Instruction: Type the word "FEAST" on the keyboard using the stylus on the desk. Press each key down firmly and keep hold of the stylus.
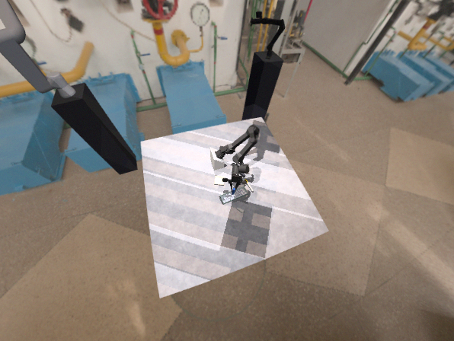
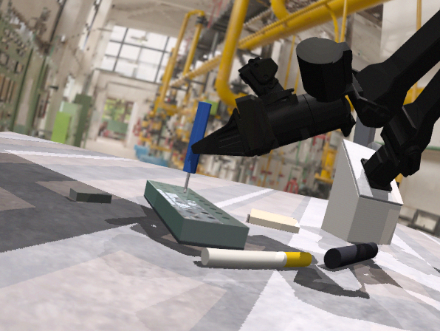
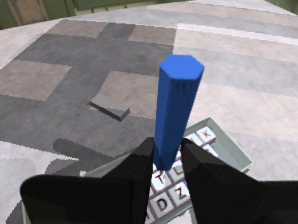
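Note:
My gripper (image 1: 233,187) (image 2: 195,148) (image 3: 167,143) is shut on the lower handle of the blue stylus (image 2: 199,127) (image 3: 178,100). The stylus stands nearly upright, slightly tilted, with its thin metal tip down at the top of the green keyboard (image 1: 225,200) (image 2: 212,234) (image 3: 239,146). In the wrist view the handle's lower end is just above the T key (image 3: 160,179); L, D, Z and K also show. The tip is mostly hidden there, so I cannot tell whether a key is pressed. The fingers hide many keys.
A white-and-yellow marker (image 2: 243,258) and a dark cylinder (image 2: 351,255) lie beside the keyboard. A cream block (image 1: 219,180) (image 2: 273,221) lies behind it, near the arm's pale box mount (image 2: 341,210). A small grey block (image 2: 90,196) (image 3: 109,106) lies beyond the keyboard.

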`<state>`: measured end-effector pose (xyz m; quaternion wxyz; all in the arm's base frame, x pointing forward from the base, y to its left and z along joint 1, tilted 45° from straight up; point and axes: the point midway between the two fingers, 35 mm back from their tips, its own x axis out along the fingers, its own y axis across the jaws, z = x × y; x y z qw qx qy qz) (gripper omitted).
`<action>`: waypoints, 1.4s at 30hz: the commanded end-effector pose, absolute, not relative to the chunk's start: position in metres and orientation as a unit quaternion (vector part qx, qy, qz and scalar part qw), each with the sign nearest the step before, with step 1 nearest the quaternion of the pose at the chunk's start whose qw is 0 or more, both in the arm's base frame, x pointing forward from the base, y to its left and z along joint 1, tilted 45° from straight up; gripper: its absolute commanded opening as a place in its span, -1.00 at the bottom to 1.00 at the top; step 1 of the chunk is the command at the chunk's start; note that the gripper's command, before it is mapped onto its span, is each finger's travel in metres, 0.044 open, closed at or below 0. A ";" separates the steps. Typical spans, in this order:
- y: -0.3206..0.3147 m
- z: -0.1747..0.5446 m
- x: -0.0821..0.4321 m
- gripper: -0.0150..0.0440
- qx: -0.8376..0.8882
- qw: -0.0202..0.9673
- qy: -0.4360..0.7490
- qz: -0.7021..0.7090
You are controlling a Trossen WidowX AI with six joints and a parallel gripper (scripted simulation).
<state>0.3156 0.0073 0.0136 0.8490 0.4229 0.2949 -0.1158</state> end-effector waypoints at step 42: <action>0.020 0.000 0.317 -0.22 0.424 0.848 0.295 -0.118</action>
